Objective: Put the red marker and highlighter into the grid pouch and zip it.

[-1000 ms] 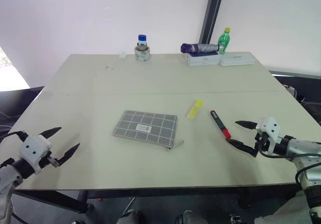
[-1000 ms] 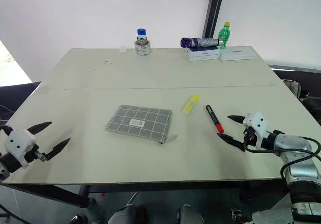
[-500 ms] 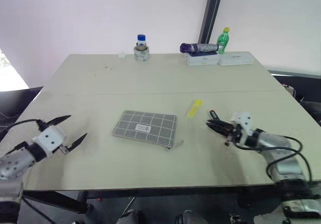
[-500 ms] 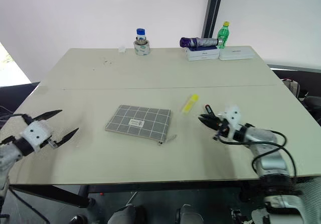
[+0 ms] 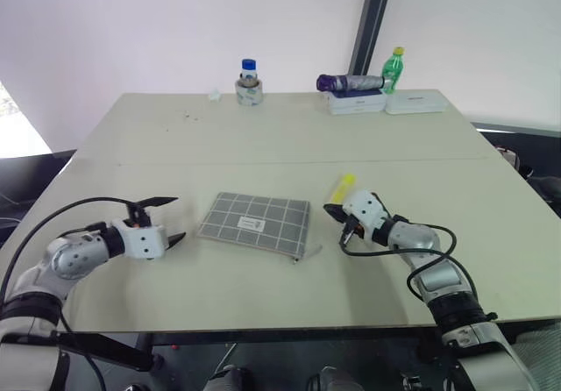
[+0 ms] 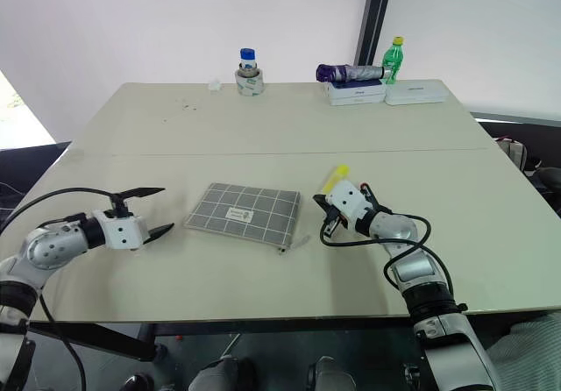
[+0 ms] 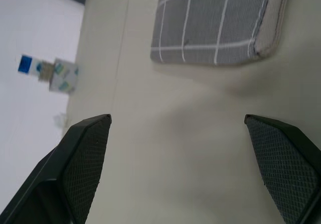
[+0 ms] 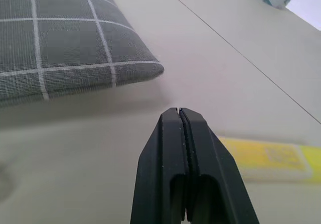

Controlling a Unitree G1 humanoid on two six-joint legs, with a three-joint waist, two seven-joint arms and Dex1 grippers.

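Well, from over the table (image 5: 263,137) both arms lie low and angle inward toward the pouch (image 5: 254,220) between them. The left gripper (image 7: 175,117) has its two fingers spread wide, nothing between them. It stops short of the pouch's near end, with bare table in the gap. Its forearm lies almost flat, a black cable looping back over it.

The right gripper (image 8: 179,111) is pressed together. From overhead that is hard to make out, since the white wrist block covers most of the black fingers. The wrist camera settles it: the pads meet along one thin seam and clamp nothing. That camera also shows the highlighter (image 8: 266,158) lying flat just beyond and to one side of the closed tips, close to them; whether it touches them I cannot tell. From above, most of its length pokes out past the gripper. The pouch's rounded corner sits ahead of the tips on the other side, clear of them.

The right arm is bent at the elbow, the forearm reaching in across the table, the wrist cocked toward the pouch.

The left wrist camera catches the pouch's end straight ahead of the spread fingers, zipper edge turned away.
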